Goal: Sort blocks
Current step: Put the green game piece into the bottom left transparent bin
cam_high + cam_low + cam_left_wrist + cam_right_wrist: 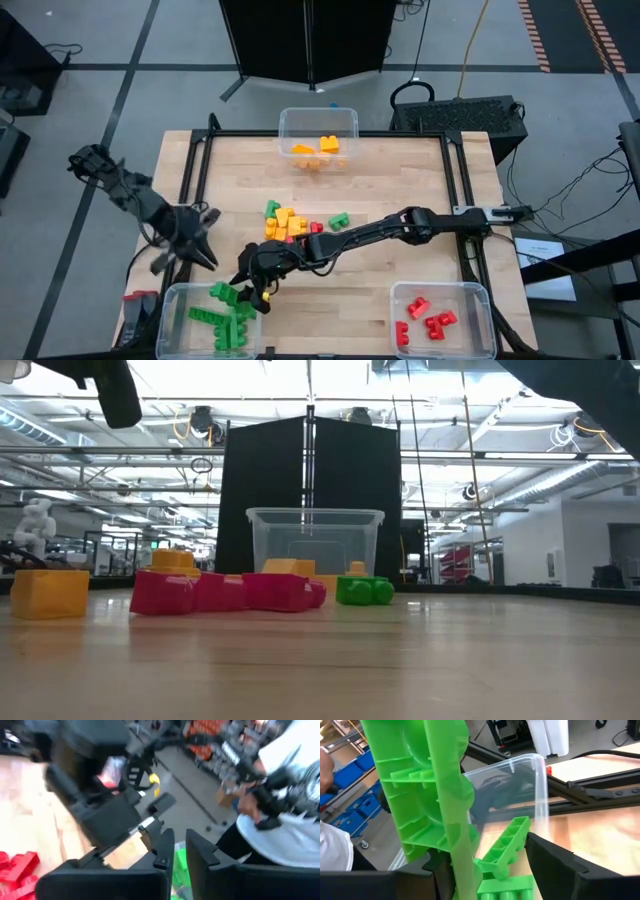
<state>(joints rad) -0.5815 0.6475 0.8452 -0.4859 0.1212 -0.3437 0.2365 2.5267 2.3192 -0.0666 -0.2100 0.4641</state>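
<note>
right pincer carries green to its bin

right pincer [252, 287] has a green block [432, 795] stuck on one finger at the green bin [172, 300] rim; next, free it inside. left pincer [197, 243], fingers nearly together, moves in close beside, crowding it. remaining blocks [290, 224] sit mid-counter [400, 190].

My right arm [400, 226] lies slantwise across the middle of the surface [400, 170], barring any straight pass from the near side to the far side there. Its end effector [253, 285] hangs at the rim of the near-left bin [170, 300], so that bin's mouth is partly blocked. A heap of blocks [290, 224] crowds the centre. The far bin [318, 122] and the near-right bin [478, 295] stand unobstructed from above. I see bare wood along the right side and the far-left corner. My left end effector [205, 240] is moving at the left edge.
</note>
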